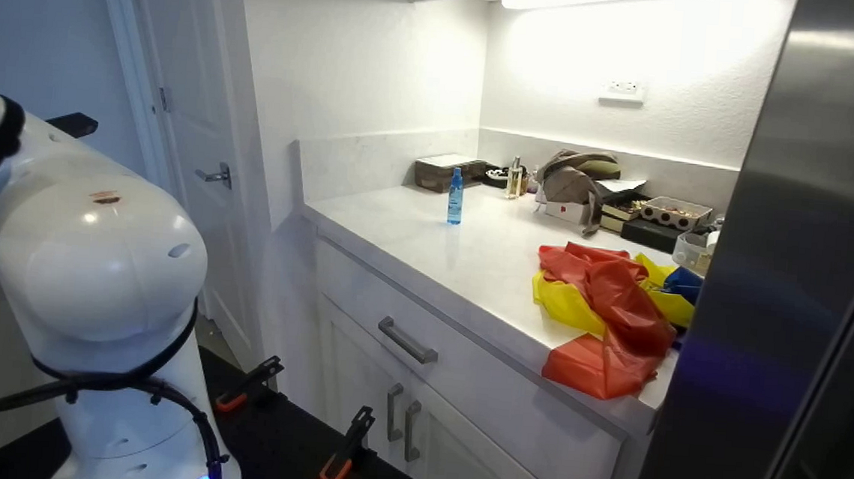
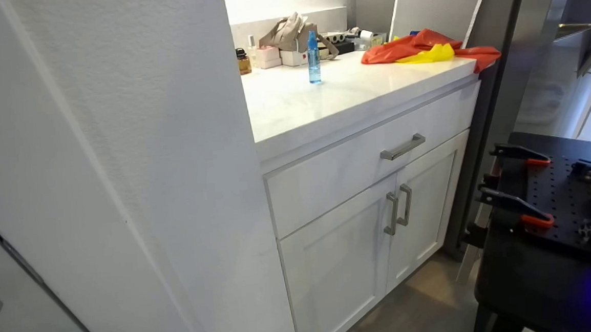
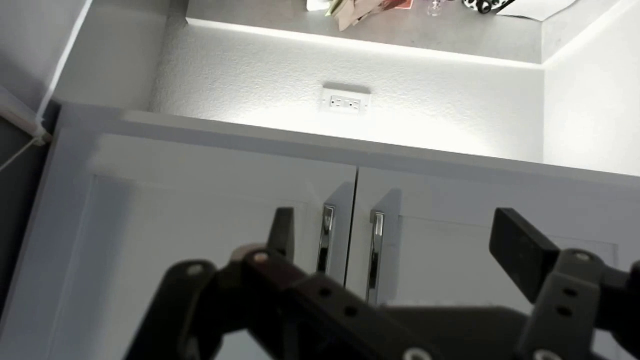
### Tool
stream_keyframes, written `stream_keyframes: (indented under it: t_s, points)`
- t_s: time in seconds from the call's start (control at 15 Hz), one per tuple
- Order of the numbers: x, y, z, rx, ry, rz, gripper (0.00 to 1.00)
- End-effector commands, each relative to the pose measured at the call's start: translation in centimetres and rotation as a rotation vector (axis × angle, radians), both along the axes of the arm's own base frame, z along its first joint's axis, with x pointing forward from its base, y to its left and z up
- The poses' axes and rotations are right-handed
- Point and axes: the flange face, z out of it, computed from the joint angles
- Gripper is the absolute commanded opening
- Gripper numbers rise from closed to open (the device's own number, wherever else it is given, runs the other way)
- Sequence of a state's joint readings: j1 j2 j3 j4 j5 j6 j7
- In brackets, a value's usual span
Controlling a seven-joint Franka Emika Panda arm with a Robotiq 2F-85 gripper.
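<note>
My gripper [image 3: 400, 240] stands wide open in the wrist view, with nothing held between its black pads [image 3: 521, 252]. Beyond the jaws are two white upper cabinet doors [image 3: 200, 215], both closed, with a dark seam between them. A metal handle [image 3: 326, 235] on one door and a second handle [image 3: 375, 250] on the other show in the gap between the fingers. Their far ends are hidden behind the gripper. How far the fingers are from the handles I cannot tell. Only the white arm [image 1: 103, 247] shows in an exterior view, not the gripper.
On the white counter [image 1: 397, 230] stand a blue spray bottle [image 1: 455, 198], a crumpled red and yellow cloth [image 1: 610, 312] and several boxes and small items. A steel fridge [image 1: 794, 258] borders it. Clamps [image 1: 344, 452] hold the black table. A wall outlet [image 3: 345, 102] sits below the cabinet.
</note>
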State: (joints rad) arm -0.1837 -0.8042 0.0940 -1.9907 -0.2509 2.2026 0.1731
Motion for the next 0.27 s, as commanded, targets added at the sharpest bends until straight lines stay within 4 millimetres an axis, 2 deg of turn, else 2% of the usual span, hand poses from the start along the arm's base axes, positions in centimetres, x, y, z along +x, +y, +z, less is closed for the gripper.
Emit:
stream_keyframes:
  t_s: [0.0, 0.2]
  points:
    - [0.04, -0.09, 0.04, 0.004, 0.000, -0.007, 1.00]
    - [0.12, -0.16, -0.14, 0.006, 0.003, -0.010, 1.00]
